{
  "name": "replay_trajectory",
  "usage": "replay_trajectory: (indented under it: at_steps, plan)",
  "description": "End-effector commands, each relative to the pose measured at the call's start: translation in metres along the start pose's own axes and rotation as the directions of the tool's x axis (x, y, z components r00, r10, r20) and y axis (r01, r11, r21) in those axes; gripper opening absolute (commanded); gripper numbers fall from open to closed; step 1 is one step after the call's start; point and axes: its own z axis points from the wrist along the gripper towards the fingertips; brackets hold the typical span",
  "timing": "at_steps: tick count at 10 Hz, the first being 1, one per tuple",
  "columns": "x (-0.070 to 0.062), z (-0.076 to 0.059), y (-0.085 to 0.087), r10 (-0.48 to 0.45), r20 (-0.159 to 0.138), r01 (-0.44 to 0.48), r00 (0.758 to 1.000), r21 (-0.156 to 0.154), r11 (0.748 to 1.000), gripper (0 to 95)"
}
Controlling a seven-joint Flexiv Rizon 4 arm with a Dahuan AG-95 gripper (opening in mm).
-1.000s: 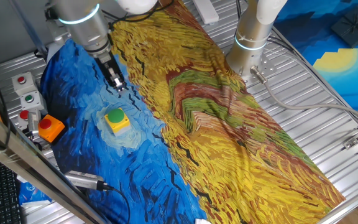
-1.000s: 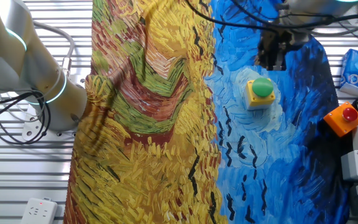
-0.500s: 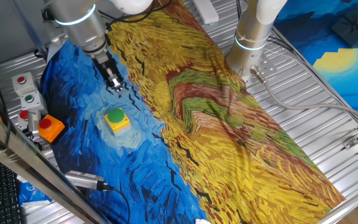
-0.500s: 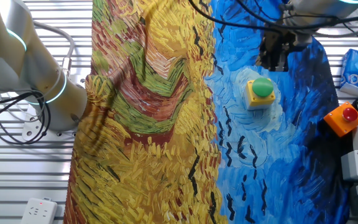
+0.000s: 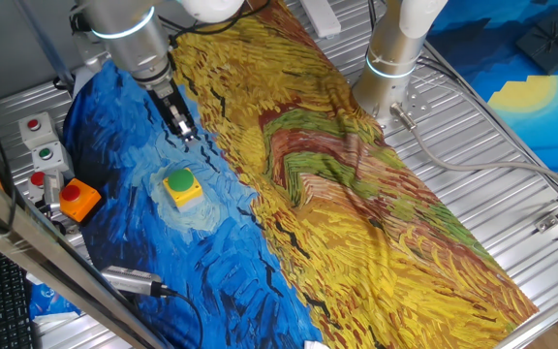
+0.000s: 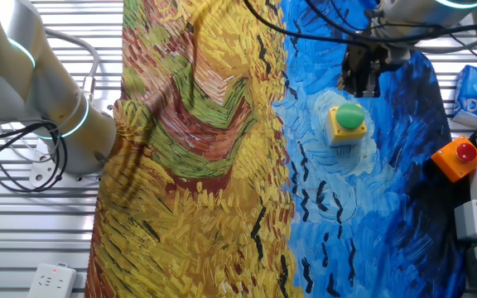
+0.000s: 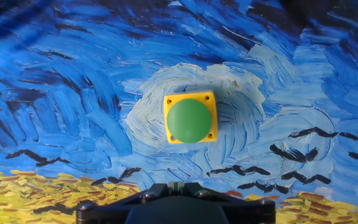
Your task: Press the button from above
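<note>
In one fixed view, the claw (image 5: 184, 131) hangs in the air on the end of the arm, tips pointing down at the painted cloth (image 5: 356, 184) that covers the tabletop (image 5: 473, 126). The button (image 5: 181, 184), a green cap on a yellow box, stands on the blue part of the cloth below the claw and nearer the camera than it, apart from it. Nothing touches the cap. Further out on that side of the claw, past the edge of the cloth, sit a red button on an orange box (image 5: 77, 199) and some small grey button boxes (image 5: 45, 155).

In the other fixed view, the claw (image 6: 363, 73) is a dark shape just above the button (image 6: 348, 121) in the picture, with a strip of blue cloth showing between them. The cap looks raised and unpressed. Whether the claw's tips are spread or together I cannot tell here.

In the hand view, the dark underside of the claw body fills the bottom edge; the tips show at the bottom centre, closed together. The button (image 7: 191, 117) lies ahead of the claw, near the middle of the picture and a little to the right, seen squarely from above.

As I judge it, the approach is partly done: the claw is near but not over the cap. Left to do are centring above it, coming down and pressing.
</note>
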Motion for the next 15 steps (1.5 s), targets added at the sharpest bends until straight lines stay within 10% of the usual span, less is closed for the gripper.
replay_trajectory:
  at_steps: [1,15]
  plan:
    - [0.0031,0.0000,0.0000,-0.010,0.005,0.010,1.000,0.001,1.000,0.0]
    - [0.0087,0.0039,-0.0015,0.006,0.020,-0.007,1.000,0.005,1.000,0.0]
